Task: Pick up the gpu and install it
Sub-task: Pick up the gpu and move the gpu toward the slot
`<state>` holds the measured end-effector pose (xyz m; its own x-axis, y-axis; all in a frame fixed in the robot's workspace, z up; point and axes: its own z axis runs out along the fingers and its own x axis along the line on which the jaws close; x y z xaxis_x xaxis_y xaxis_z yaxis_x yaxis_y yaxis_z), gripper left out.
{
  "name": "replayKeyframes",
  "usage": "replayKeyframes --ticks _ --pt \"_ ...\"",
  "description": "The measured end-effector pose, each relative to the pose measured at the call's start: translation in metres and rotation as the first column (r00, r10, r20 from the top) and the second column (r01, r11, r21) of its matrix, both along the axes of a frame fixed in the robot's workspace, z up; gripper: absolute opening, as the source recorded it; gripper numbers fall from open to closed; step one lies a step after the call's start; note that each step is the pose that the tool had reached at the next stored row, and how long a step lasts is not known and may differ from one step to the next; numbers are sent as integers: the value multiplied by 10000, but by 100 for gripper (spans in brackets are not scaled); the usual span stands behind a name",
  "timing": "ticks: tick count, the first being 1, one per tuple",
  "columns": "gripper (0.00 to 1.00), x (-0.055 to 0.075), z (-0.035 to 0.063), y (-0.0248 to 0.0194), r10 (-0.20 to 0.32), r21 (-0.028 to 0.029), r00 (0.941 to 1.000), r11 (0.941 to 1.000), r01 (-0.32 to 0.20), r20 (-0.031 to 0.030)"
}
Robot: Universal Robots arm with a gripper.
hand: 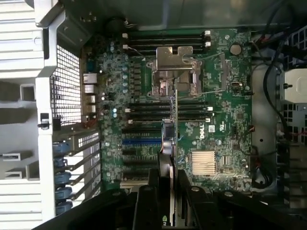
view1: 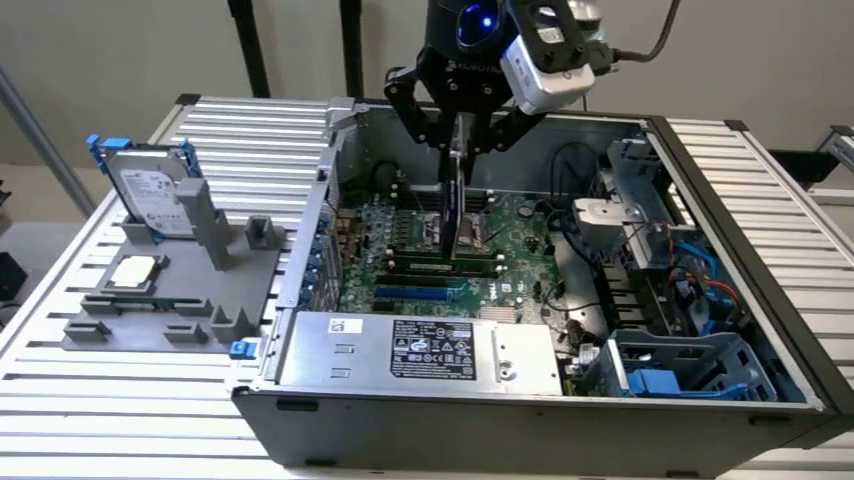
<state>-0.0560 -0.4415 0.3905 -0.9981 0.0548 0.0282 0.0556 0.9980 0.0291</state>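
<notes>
The single arm comes down from above into the open computer case (view1: pixel 747 230), its gripper (view1: pixel 463 140) pointing straight down over the middle of the green motherboard (view1: pixel 521 260). The fingers (hand: pixel 146 201) are clenched on the top edge of the gpu (view1: pixel 458 200), one on each face. The card hangs upright and edge-on, its lower end in front of the processor socket (view1: pixel 467 225). Whether that lower edge touches the board cannot be told.

Counted in the exterior view: one gpu, one case, one silver power supply (view1: pixel 400 350) along the case's near wall, and one grey fixture (view1: pixel 200 300) on the slatted bench (view1: pixel 240 130) at the exterior view's left. That fixture carries one hard drive (view1: pixel 147 185) with blue rails, standing upright, and one small square processor chip (view1: pixel 134 272) lying flat near it. Both are well apart from the gripper.

The wrist view looks down along the card. There the gripper (hand: pixel 170 191) frames the gpu (hand: pixel 169 163) as a thin dark strip running across the motherboard (hand: pixel 225 110) towards the metal-framed processor socket (hand: pixel 172 72). It also gives one blue slot (hand: pixel 141 141) on one side of the card, one finned heatsink (hand: pixel 206 162) on the other, and the perforated rear wall (hand: pixel 64 81) of the case.
</notes>
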Motion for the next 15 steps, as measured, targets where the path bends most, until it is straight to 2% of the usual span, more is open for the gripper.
replayKeyframes --ticks 4,15 --pt "0 1 -58 0 190 -3 9998 9998 -190 6" --pt "0 1 -60 0 230 -3 9997 9997 -230 5"
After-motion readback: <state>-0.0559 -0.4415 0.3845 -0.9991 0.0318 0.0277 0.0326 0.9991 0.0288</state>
